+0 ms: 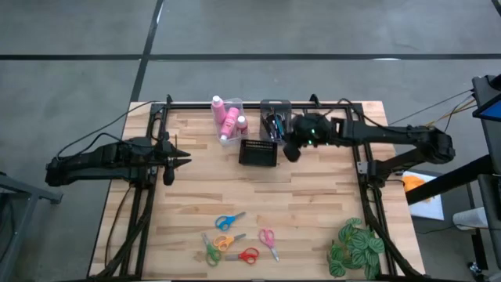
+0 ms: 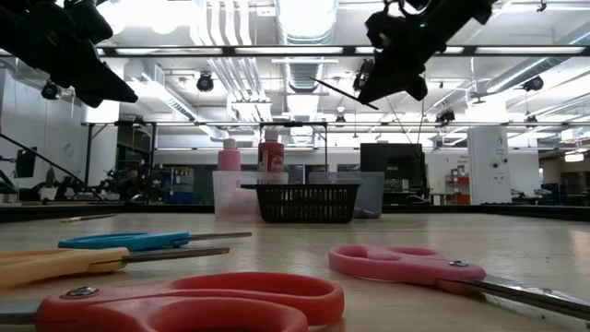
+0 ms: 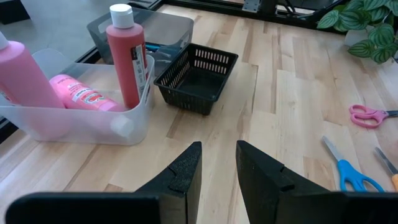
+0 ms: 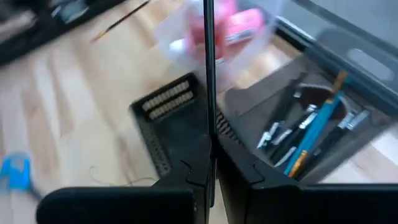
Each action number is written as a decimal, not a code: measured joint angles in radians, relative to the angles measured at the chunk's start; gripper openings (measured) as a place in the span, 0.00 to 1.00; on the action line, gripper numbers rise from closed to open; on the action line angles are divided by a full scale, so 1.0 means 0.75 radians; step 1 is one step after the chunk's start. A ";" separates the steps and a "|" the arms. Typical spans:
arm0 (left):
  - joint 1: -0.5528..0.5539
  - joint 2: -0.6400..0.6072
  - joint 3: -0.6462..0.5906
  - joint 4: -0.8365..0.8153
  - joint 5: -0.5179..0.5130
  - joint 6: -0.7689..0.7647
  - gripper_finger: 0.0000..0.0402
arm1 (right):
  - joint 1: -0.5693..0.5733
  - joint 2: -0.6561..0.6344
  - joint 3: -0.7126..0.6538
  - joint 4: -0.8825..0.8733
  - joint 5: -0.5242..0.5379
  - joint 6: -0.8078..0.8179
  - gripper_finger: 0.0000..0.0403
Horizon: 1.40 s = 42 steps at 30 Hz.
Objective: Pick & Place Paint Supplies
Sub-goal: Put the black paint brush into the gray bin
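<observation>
Above the black basket (image 1: 258,153), at twelve o'clock on the desk (image 1: 313,204), right pincer (image 1: 292,150) pinches a thin paintbrush (image 4: 209,74); loose grip could let it slip outside. Left pincer (image 1: 182,160) idles, released.

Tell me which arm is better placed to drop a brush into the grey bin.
Right. Its claw is shut on a thin paintbrush beside the grey brush bin; the left claw waits open, far off.

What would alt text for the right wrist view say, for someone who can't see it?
The right gripper is shut on a thin paintbrush that stands up between its fingers, above a wooden table. Below it are an empty black basket and a grey bin holding more brushes, with pink bottles blurred beyond.
</observation>
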 joint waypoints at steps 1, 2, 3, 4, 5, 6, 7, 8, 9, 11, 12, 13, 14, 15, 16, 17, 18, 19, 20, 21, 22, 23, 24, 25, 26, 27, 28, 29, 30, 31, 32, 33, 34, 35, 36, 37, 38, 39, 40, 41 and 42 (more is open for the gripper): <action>0.000 0.000 0.000 0.000 0.000 0.000 0.25 | -0.023 0.016 0.017 -0.005 0.003 0.039 0.04; 0.000 0.000 0.000 0.000 0.000 0.000 0.25 | -0.046 0.033 0.035 -0.004 0.005 0.079 0.04; 0.000 0.000 0.000 0.000 0.000 0.000 0.25 | -0.072 0.053 0.051 -0.004 0.005 0.116 0.04; 0.000 0.000 0.000 0.000 0.000 0.000 0.25 | -0.096 0.073 0.063 -0.009 0.006 0.149 0.04; 0.000 0.000 0.000 0.000 0.000 0.000 0.25 | -0.118 0.095 0.079 -0.016 0.006 0.179 0.04; 0.000 0.000 0.000 0.000 0.000 0.000 0.25 | -0.139 0.124 0.099 -0.026 0.006 0.201 0.04; 0.000 0.000 0.000 0.000 0.000 0.000 0.25 | -0.159 0.151 0.118 -0.044 0.006 0.216 0.04; 0.000 0.000 0.000 0.000 0.000 0.000 0.25 | -0.178 0.183 0.139 -0.072 0.006 0.228 0.04; 0.000 0.000 0.000 0.000 0.000 0.000 0.25 | -0.195 0.217 0.161 -0.102 0.008 0.240 0.04; 0.000 0.000 0.000 0.000 0.000 0.000 0.25 | -0.227 0.288 0.206 -0.150 0.010 0.261 0.04; 0.000 0.000 0.000 0.000 0.000 0.000 0.25 | -0.241 0.326 0.230 -0.170 0.012 0.264 0.04; 0.000 0.000 0.000 0.000 0.000 0.000 0.25 | -0.254 0.364 0.256 -0.191 0.022 0.265 0.04; 0.000 0.000 0.000 0.000 0.000 0.000 0.25 | -0.266 0.403 0.284 -0.214 0.032 0.265 0.04; 0.000 0.000 0.000 0.000 0.001 0.000 0.25 | -0.277 0.443 0.311 -0.235 0.034 0.266 0.04; 0.000 0.000 0.000 0.000 0.000 0.000 0.25 | -0.290 0.485 0.339 -0.255 0.034 0.266 0.04; 0.000 0.000 0.000 0.000 0.000 0.000 0.25 | -0.299 0.524 0.364 -0.277 0.033 0.266 0.04; 0.000 0.000 0.000 0.000 0.001 0.000 0.25 | -0.309 0.563 0.387 -0.300 0.032 0.266 0.04; 0.000 0.000 0.000 0.000 0.000 0.000 0.25 | -0.318 0.601 0.411 -0.323 0.027 0.266 0.04; 0.000 0.000 0.000 0.000 0.001 0.000 0.25 | -0.326 0.634 0.432 -0.336 0.014 0.265 0.04; 0.000 0.000 0.000 0.000 0.001 0.000 0.25 | -0.335 0.664 0.451 -0.342 -0.006 0.265 0.04; 0.000 0.000 0.000 0.000 0.000 0.000 0.25 | -0.342 0.691 0.469 -0.349 -0.021 0.265 0.04; 0.000 0.000 0.000 0.000 0.000 0.000 0.25 | -0.351 0.712 0.479 -0.351 -0.039 0.265 0.04; 0.000 0.000 0.000 0.000 0.000 0.000 0.25 | -0.356 0.731 0.489 -0.354 -0.042 0.264 0.04; 0.000 0.000 0.000 0.000 0.000 0.000 0.25 | -0.362 0.748 0.496 -0.353 -0.043 0.264 0.04; 0.000 0.000 0.000 0.000 0.000 0.000 0.25 | -0.369 0.762 0.500 -0.352 -0.045 0.264 0.04; 0.000 0.000 0.000 0.000 0.000 0.000 0.25 | -0.375 0.773 0.502 -0.356 -0.046 0.265 0.04; 0.000 0.000 0.000 0.000 0.000 0.000 0.25 | -0.381 0.782 0.504 -0.359 -0.048 0.265 0.04; 0.000 0.000 0.000 0.000 0.001 0.000 0.25 | -0.386 0.786 0.505 -0.358 -0.051 0.265 0.04; 0.000 0.000 0.000 0.000 0.001 0.000 0.25 | -0.394 0.788 0.504 -0.359 -0.051 0.265 0.04; 0.000 0.000 0.000 0.000 0.000 0.000 0.25 | -0.398 0.788 0.499 -0.358 -0.051 0.268 0.04; 0.000 0.000 0.000 0.000 0.000 0.000 0.25 | -0.403 0.788 0.495 -0.358 -0.051 0.277 0.04; 0.000 0.000 0.000 0.000 0.000 0.000 0.25 | -0.409 0.788 0.490 -0.357 -0.052 0.285 0.04; 0.000 0.000 0.000 0.000 0.000 0.000 0.25 | -0.413 0.787 0.486 -0.359 -0.055 0.290 0.04; 0.000 0.000 0.000 0.000 0.000 0.000 0.25 | -0.415 0.787 0.485 -0.362 -0.055 0.290 0.04; 0.000 0.000 0.000 0.000 0.000 0.000 0.25 | -0.418 0.786 0.485 -0.359 -0.055 0.290 0.04; 0.000 0.000 0.000 0.000 0.000 0.000 0.25 | -0.418 0.784 0.485 -0.357 -0.055 0.290 0.05; 0.000 0.000 0.000 0.000 0.000 0.000 0.25 | -0.418 0.782 0.485 -0.358 -0.055 0.290 0.05; 0.000 0.000 0.000 0.000 0.000 0.000 0.25 | -0.417 0.782 0.485 -0.358 -0.055 0.290 0.06; 0.000 0.000 0.000 0.000 0.000 0.000 0.25 | -0.417 0.782 0.485 -0.358 -0.056 0.290 0.08; 0.000 0.000 0.000 0.000 0.001 0.000 0.25 | -0.417 0.782 0.485 -0.358 -0.057 0.290 0.10; 0.000 0.000 0.000 0.000 0.000 0.000 0.25 | -0.416 0.782 0.484 -0.358 -0.063 0.290 0.13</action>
